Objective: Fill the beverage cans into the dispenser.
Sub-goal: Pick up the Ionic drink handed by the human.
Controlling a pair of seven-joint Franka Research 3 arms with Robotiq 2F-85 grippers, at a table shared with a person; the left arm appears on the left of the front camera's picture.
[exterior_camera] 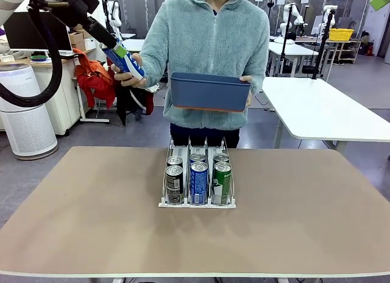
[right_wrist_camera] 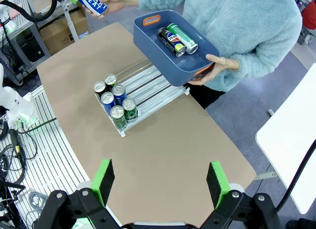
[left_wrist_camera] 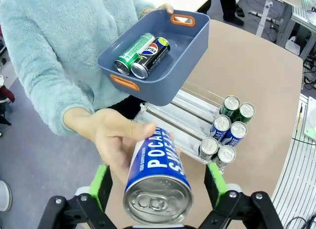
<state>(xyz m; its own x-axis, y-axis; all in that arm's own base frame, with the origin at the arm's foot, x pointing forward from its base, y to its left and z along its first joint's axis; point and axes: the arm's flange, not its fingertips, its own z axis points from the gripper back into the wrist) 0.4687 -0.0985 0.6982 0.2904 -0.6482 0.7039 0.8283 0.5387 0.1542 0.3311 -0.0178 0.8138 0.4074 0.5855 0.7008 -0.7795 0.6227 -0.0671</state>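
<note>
My left gripper point(left_wrist_camera: 157, 183) is raised in front of the person, jaws spread wide on either side of a blue can point(left_wrist_camera: 155, 160). The person's hand point(left_wrist_camera: 111, 135) holds that can, and gaps show beside both pads, so I grip nothing. My right gripper point(right_wrist_camera: 160, 182) hangs released and empty above the table point(right_wrist_camera: 163, 140). The front view shows the outer wall of the blue bin point(exterior_camera: 210, 91) but not its inside. My wrist views look into it, where a green can point(left_wrist_camera: 134, 52) and a black can point(left_wrist_camera: 150, 56) lie side by side. The dispenser point(exterior_camera: 198, 202) stands mid-table with six cans point(right_wrist_camera: 113, 98) at its near end, two in each lane.
</note>
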